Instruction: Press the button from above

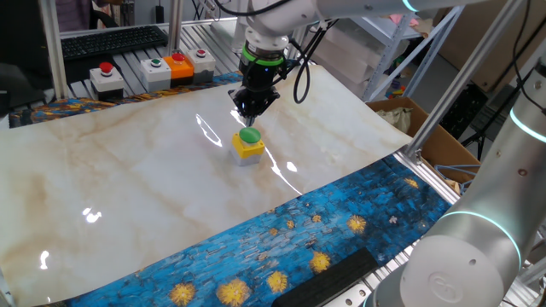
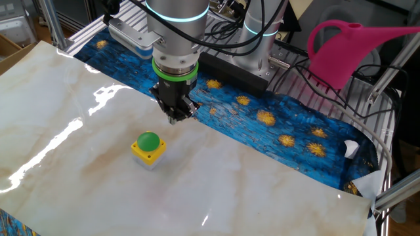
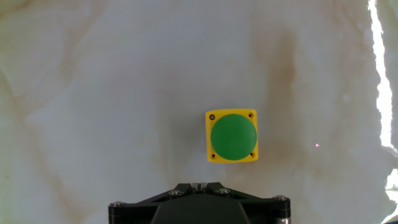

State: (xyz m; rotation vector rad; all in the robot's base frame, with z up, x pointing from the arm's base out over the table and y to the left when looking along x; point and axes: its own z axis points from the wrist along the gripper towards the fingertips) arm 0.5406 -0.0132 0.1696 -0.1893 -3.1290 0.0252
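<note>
The button (image 1: 249, 136) is a round green dome on a small yellow cube box, standing on the marbled white table sheet (image 1: 128, 188). It also shows in the other fixed view (image 2: 148, 141) and in the hand view (image 3: 233, 136). My gripper (image 1: 253, 111) hangs point-down well above the table, just in front of the button and not touching it. In the other fixed view the gripper (image 2: 176, 118) is up and to the right of the button. In the hand view the fingertips (image 3: 199, 185) meet at the bottom edge, shut and empty, with the button just ahead and slightly right.
Grey-white boxes with a red button (image 1: 107, 75) and a green button (image 1: 156, 68), and an orange box (image 1: 179, 64), stand at the table's back edge. A blue starry cloth (image 1: 341, 222) borders the sheet. A pink watering can (image 2: 348, 49) stands beside the arm's base.
</note>
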